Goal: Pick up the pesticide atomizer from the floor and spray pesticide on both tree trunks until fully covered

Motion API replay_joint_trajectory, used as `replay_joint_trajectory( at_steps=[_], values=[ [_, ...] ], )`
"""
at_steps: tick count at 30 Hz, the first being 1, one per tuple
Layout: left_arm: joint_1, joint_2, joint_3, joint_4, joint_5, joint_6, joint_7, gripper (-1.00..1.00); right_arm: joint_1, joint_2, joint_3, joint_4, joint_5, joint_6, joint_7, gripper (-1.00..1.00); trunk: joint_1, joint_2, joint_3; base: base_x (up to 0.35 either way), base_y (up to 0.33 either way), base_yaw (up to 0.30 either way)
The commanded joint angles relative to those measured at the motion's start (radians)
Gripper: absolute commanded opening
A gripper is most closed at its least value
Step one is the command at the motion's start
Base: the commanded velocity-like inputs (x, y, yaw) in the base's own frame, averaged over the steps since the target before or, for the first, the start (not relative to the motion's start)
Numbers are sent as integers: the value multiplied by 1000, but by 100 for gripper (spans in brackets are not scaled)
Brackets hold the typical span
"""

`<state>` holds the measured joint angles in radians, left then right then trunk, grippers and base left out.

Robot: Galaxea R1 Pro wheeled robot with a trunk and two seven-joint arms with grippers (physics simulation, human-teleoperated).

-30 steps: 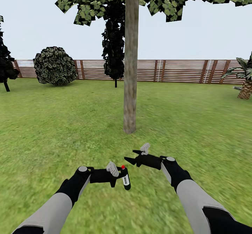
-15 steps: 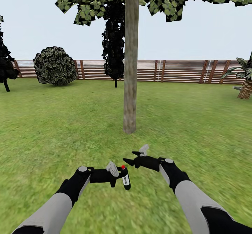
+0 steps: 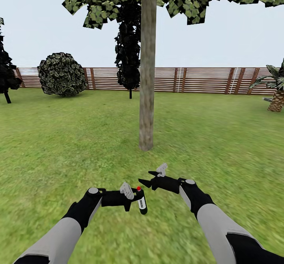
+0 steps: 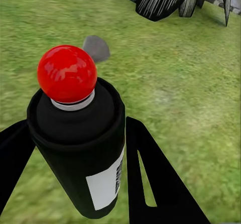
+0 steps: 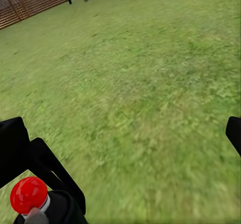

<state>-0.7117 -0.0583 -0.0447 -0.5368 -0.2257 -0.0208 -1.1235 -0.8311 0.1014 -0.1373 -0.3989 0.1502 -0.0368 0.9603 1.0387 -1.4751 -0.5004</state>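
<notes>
On a fenced lawn (image 3: 59, 137), the left gripper (image 3: 132, 198) is clamping the pesticide atomizer (image 3: 141, 201) while the right gripper (image 3: 152, 178), jaws apart, is nearing its red button (image 4: 67, 73), which likely needs a square press with the nozzle facing the tree trunk (image 3: 147, 78).

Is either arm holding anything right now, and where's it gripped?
The left end effector grips the pesticide atomizer around its black body, below the red cap. The right end effector holds nothing.

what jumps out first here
The tall bare trunk rises dead ahead on the lawn, its leaves overhead. Low in front, the left gripper holds a black atomizer with a bright red knob, and the right gripper hangs open beside it.
</notes>
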Motion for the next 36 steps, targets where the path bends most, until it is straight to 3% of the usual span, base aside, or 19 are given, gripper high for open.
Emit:
replay_joint_trajectory(
  at_steps=[1,36],
  values=[
    [0,0,0,0,0,-1,1,-100,0,0,0,0,1,0,0,100,0,0,0,0,0,0],
    [0,0,0,-2,0,-1,1,-100,0,0,-1,33,5,-6,-29,100,0,0,0,0,0,0]
  ],
)
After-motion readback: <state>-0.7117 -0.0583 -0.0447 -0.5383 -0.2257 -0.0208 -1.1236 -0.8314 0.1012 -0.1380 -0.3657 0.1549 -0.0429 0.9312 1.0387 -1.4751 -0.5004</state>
